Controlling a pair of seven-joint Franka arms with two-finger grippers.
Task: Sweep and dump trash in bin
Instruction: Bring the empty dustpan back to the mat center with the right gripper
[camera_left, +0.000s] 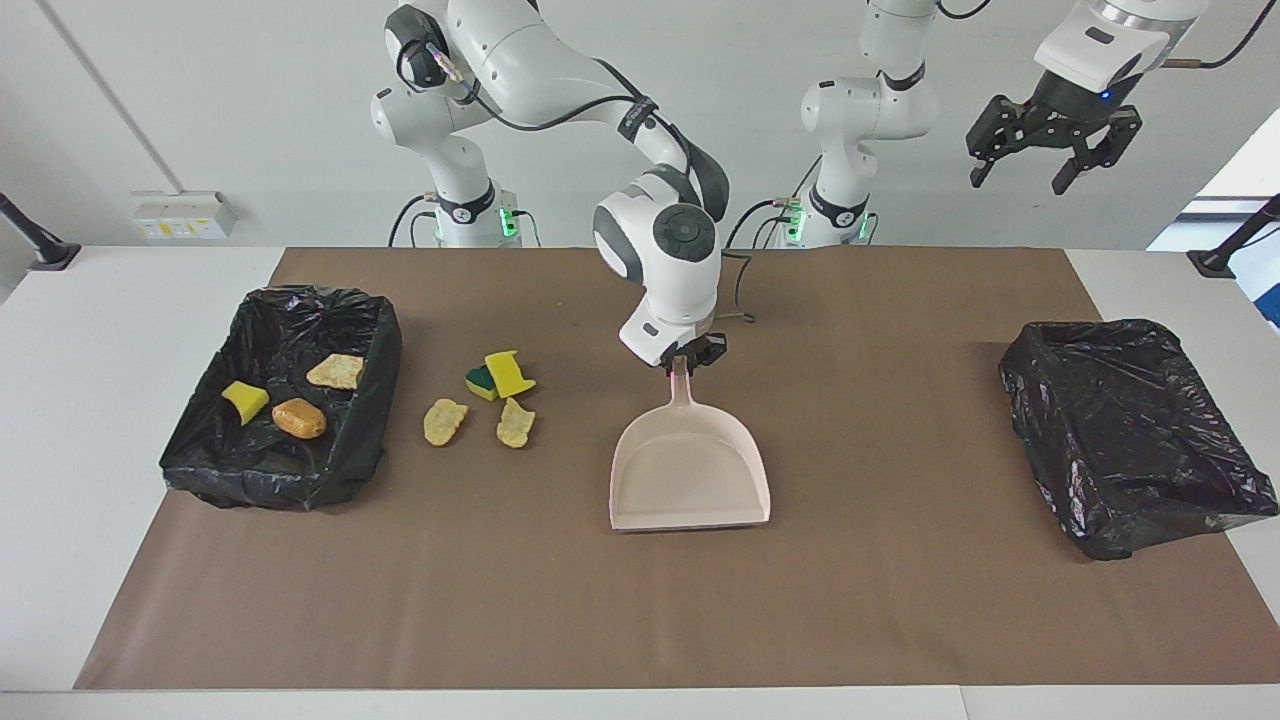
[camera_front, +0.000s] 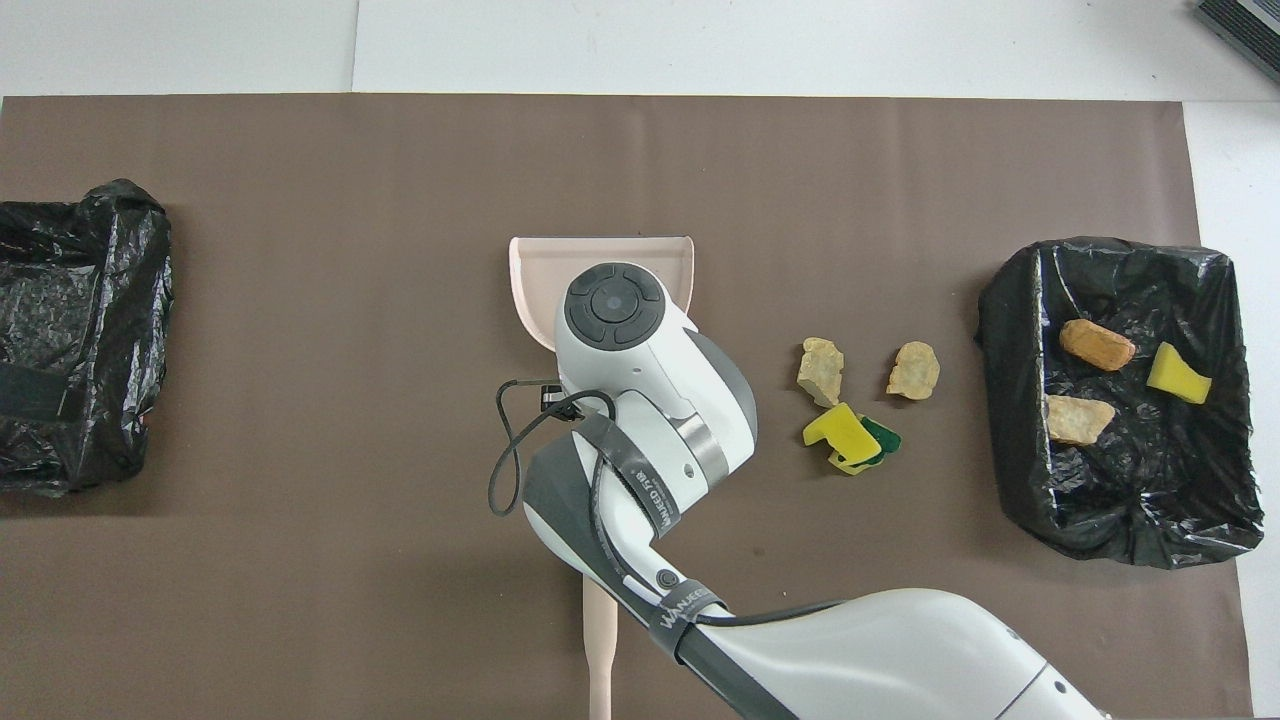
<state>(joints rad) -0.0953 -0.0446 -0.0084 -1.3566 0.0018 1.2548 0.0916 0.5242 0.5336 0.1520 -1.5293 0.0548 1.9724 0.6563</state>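
Note:
My right gripper (camera_left: 685, 362) is shut on the handle of the beige dustpan (camera_left: 690, 480), which lies low over the middle of the mat with its mouth turned away from the robots. The pan holds nothing. Loose trash lies on the mat toward the right arm's end: a yellow-and-green sponge piece (camera_left: 500, 375) and two tan chunks (camera_left: 443, 421) (camera_left: 515, 422). Beside them stands a black-lined bin (camera_left: 330, 480) holding three scraps. In the overhead view the right arm covers most of the dustpan (camera_front: 530, 280). My left gripper (camera_left: 1018, 175) waits open, high above the left arm's end.
A second black-lined bin (camera_left: 1130, 520) stands at the left arm's end of the table. The beige brush handle (camera_front: 600, 640) lies on the mat close to the robots, partly under the right arm. Brown mat (camera_left: 900, 600) covers the table.

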